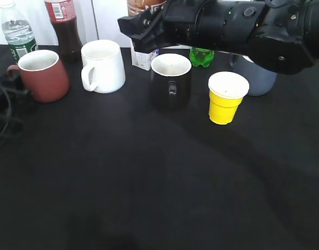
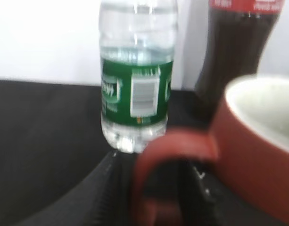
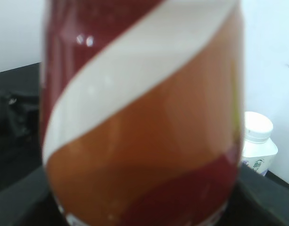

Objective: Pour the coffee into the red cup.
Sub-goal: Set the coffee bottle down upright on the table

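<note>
The right gripper point(image 1: 141, 31) holds the upright coffee bottle point(image 3: 139, 113) at twelve o'clock on the tabletop point(image 1: 159, 177), while the upright red cup point(image 1: 42, 75) stands at ten o'clock, handle toward the left gripper point(image 2: 149, 197).

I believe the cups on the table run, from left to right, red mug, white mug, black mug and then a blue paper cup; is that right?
Not quite: the last cup in that row is yellow, not blue. The exterior view shows the red mug, the white mug, the black mug and then a yellow paper cup with a white inside. The order is otherwise as you say.
</note>
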### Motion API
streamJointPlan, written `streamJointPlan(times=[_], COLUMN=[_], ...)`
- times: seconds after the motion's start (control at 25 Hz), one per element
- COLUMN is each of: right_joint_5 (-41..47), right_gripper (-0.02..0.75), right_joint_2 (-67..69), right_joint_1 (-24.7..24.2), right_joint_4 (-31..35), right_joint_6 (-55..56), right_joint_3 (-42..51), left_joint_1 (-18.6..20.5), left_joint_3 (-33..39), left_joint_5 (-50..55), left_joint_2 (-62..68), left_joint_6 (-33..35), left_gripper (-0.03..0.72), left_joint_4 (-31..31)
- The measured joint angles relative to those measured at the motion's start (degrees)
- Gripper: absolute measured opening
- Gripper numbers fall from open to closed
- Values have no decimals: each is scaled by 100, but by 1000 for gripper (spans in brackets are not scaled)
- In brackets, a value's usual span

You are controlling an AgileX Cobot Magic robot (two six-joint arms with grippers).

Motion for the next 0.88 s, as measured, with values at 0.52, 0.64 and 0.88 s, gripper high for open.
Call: streamJointPlan(times=[0.52,0.64,0.88], right_joint_5=[734,993,1271], right_gripper=[534,534,534], right_joint_2=[-676,-988,-1095], right_joint_1=[-830,-1709,-3210], right_joint_4=[-7,-7,11], right_joint_6=[-2,-2,-2], right_joint_3=[0,0,0], left_joint_1=[-698,-806,-806], left_joint_3=[1926,1931,1931], left_joint_5=[1149,1961,2772], left_joint_2=[-3360,-4314,-5025], left_joint_6=[0,0,0], left_gripper=[314,314,314], left_joint_4=[14,45,272])
